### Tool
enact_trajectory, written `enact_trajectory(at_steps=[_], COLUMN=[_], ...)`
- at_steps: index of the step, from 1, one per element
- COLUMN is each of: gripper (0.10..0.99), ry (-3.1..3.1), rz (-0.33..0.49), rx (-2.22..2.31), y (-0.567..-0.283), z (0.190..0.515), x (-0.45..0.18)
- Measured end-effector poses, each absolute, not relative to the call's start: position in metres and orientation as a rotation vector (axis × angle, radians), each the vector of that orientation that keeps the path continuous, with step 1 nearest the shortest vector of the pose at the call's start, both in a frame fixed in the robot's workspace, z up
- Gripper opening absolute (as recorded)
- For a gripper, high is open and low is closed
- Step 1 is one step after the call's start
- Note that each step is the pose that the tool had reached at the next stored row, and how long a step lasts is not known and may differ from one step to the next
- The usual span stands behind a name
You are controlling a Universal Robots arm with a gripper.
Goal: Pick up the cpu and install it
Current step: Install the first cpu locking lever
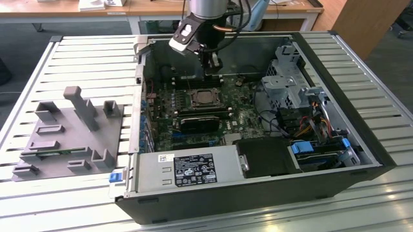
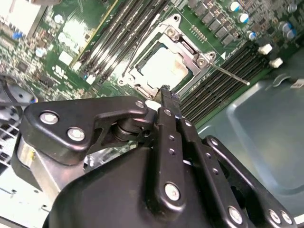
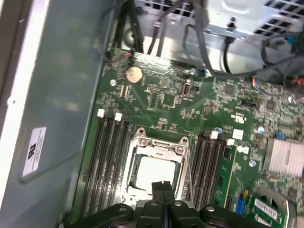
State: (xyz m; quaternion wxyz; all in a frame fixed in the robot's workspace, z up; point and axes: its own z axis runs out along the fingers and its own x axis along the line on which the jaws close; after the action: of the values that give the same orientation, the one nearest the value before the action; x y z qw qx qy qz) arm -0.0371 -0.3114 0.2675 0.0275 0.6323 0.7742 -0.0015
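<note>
Cpu [image 3: 156, 172]: seated flat inside the socket frame [image 3: 159, 142] on the motherboard [image 3: 190, 102], silvery top up — already in place, so nothing left to carry.
Cpu, second wrist view [image 2: 164, 68]: pale square framed by the metal bracket, retention lever [image 2: 228, 75] swung out to one side, so apparently not yet latched.
Gripper [image 3: 163, 186]: hanging above the far edge of the socket, nothing between the tips.
Fingers [image 2: 166, 95]: pressed together, empty — likely closed to make one narrow point for nudging or pressing.
Computer case [image 1: 361, 145]: lying open-side up on the slatted desk [image 1: 84, 53], giving straight-down access.
Grey fixture [image 1: 71, 130]: toward the desk's edge on the exterior view's left, right beside the case.
</note>
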Motion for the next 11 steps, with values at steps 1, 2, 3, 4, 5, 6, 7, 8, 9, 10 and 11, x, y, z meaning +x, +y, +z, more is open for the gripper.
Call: enact_trajectory(at_steps=[1,2,3,4,5,6,7,8,9,10,11], gripper=[0.106,0.106,0.106,0.106,0.106,0.106,0.106,0.106,0.106,0.106,0.106], ry=[2.408,2.425,2.44,2.453,2.465,2.475,2.482,2.49,2.496,2.502,2.513], rz=[-0.004,-0.003,-0.003,-0.002,-0.002,-0.001,-0.001,-0.001,0.0,0.0,0.001], rx=[1.931,1.909,1.891,1.874,1.857,1.844,1.834,1.824,1.816,1.807,1.793], y=[-0.3114,-0.3114,-0.3114,-0.3114,-0.3114,-0.3114,-0.3114,-0.3114,-0.3115,-0.3115,-0.3115], z=[0.2675,0.2675,0.2674,0.2673,0.2672,0.2671,0.2671,0.267,0.267,0.2669,0.2669], x=[-0.0371,-0.0371,-0.0372,-0.0372,-0.0372,-0.0372,-0.0372,-0.0373,-0.0373,-0.0373,-0.0373])
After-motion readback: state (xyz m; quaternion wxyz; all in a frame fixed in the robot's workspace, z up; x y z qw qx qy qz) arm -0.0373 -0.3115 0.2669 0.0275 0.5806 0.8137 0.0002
